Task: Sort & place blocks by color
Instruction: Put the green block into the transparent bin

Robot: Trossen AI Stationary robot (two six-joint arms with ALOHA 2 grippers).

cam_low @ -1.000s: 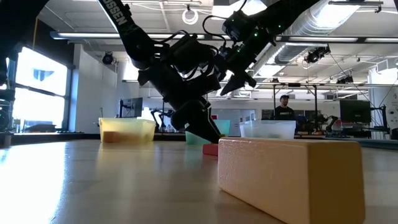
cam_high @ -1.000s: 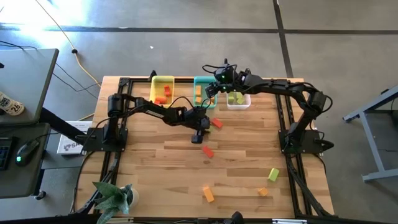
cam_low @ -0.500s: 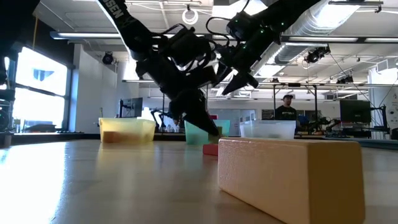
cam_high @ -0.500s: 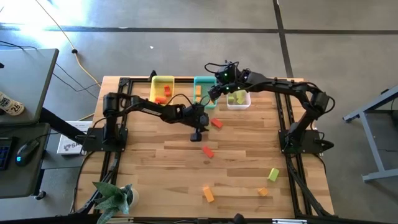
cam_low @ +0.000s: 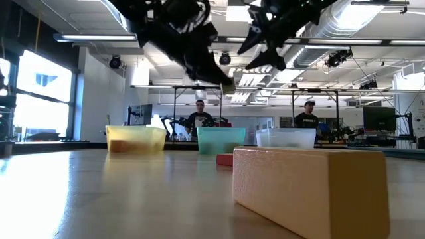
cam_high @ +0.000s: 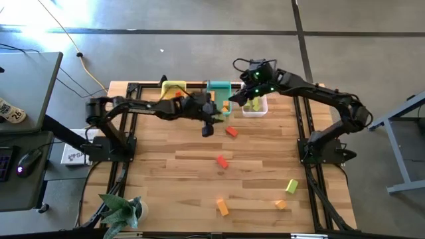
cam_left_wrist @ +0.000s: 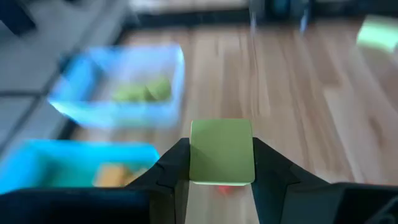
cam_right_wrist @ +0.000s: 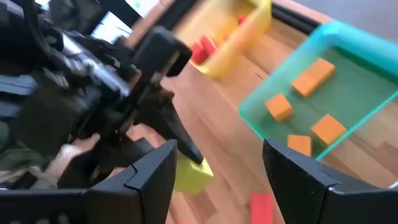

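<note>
A light green block sits between the fingers of my left gripper, which is shut on it above the table's middle, near the bins. My right gripper hangs open and holds nothing, high over the gap between the teal bin and the clear bin. The yellow bin holds red blocks, the teal bin holds orange ones, and the clear bin holds green ones. Loose blocks lie flat on the wood: two red, one green and two orange. My left gripper pinches the green block by two opposite sides, one finger on each. The fingers slant down and away from the left arm's base. The block is lifted clear of the table, and its broad face shows between the fingers; it also shows in the right wrist view.
The three bins stand in a row along the table's far edge. A potted plant stands at the near left corner. In the low view a tan block fills the foreground, and two people stand in the room behind.
My left gripper has risen off the table with the green block and gone toward the far edge, nearer the bins. My right gripper has also risen and shifted a little toward the table's right edge, above the gap between the teal and clear bins.
</note>
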